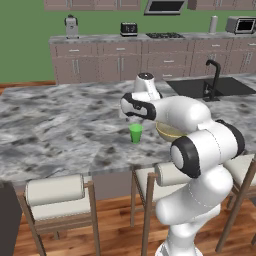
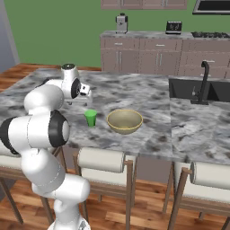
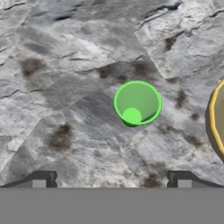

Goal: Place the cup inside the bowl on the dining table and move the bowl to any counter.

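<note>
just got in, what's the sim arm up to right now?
The Franka arm is hovering its hand above the green cup, which stands upright on the dining table beside the tan bowl. The fingers are spread wide and nothing is held. The cup is not yet in the bowl, and the bowl is empty and untouched. It looks set to descend for a grasp on the cup.

All three rendered pictures are evenly and brightly lit, with flat diffuse light and no glare on the grey-and-white veined marble worktop (image 1: 60, 125). Shadows are faint: only a soft dark patch sits under the small bright green tapered cup (image 3: 137, 103) in the hand view. Edges look slightly soft and pixelated throughout, without lens distortion or focus blur.
</note>
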You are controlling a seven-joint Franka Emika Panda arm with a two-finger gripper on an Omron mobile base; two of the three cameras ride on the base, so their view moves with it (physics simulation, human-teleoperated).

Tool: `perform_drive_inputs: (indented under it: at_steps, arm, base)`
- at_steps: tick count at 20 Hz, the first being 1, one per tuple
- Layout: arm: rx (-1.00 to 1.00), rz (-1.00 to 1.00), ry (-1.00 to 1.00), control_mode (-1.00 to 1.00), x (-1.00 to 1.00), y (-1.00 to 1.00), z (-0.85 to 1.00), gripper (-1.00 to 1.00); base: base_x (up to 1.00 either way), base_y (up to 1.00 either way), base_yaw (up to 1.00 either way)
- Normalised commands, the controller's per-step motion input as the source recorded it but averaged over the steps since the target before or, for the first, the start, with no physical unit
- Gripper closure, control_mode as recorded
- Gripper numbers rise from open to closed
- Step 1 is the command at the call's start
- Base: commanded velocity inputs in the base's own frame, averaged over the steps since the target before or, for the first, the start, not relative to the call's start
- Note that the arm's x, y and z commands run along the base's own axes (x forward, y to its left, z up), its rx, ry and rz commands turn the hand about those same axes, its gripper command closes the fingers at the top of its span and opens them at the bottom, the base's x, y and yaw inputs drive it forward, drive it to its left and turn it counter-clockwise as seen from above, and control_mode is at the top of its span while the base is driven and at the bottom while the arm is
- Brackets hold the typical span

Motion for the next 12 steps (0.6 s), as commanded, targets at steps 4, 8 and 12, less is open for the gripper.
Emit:
perform_drive_inputs:
  at_steps: [4,8,12]
  arm:
    - [0.0,0.0,0.0,-1.0,0.0,0.0,-0.18,-1.0]
    - [0.0,0.0,0.0,-1.0,0.0,0.0,-0.13,-1.0]
    - [0.0,0.0,0.0,-1.0,0.0,0.0,-0.17,-1.0]
  base:
    - [0.0,0.0,0.0]
    - [0.0,0.0,0.0]
    - [0.0,0.0,0.0]
